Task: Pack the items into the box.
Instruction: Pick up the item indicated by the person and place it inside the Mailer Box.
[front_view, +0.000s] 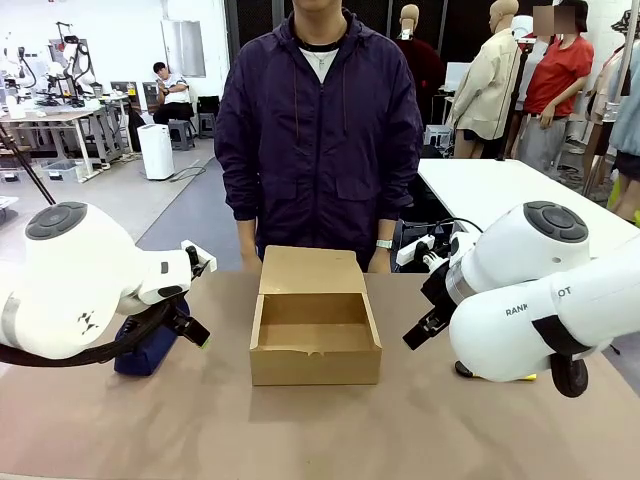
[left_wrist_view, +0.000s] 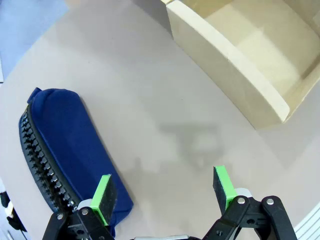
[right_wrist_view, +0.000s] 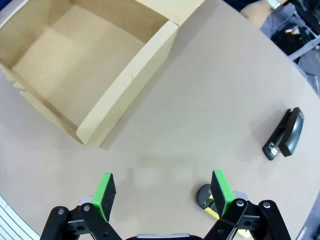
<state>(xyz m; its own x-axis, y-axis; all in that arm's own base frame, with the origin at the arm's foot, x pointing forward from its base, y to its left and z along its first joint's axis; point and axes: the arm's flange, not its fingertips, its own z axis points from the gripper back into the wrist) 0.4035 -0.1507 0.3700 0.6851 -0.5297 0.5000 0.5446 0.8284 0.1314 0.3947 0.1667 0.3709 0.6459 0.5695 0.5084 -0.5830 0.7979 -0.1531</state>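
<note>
Left gripper (left_wrist_view: 164, 189), right gripper (right_wrist_view: 162, 191): jaws apart, empty. Navy pouch (left_wrist_view: 65, 140) at eight o'clock in left wrist view: soft, probably light; pinch across its middle.

White arms (front_view: 80, 270), green-padded black fingers (left_wrist_view: 103, 194), lettering (front_view: 520, 309) partly hidden.

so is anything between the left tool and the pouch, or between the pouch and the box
Nothing visible. The open left tool hangs right beside one end of the pouch, and only bare table lies between the pouch and the open box.
</note>
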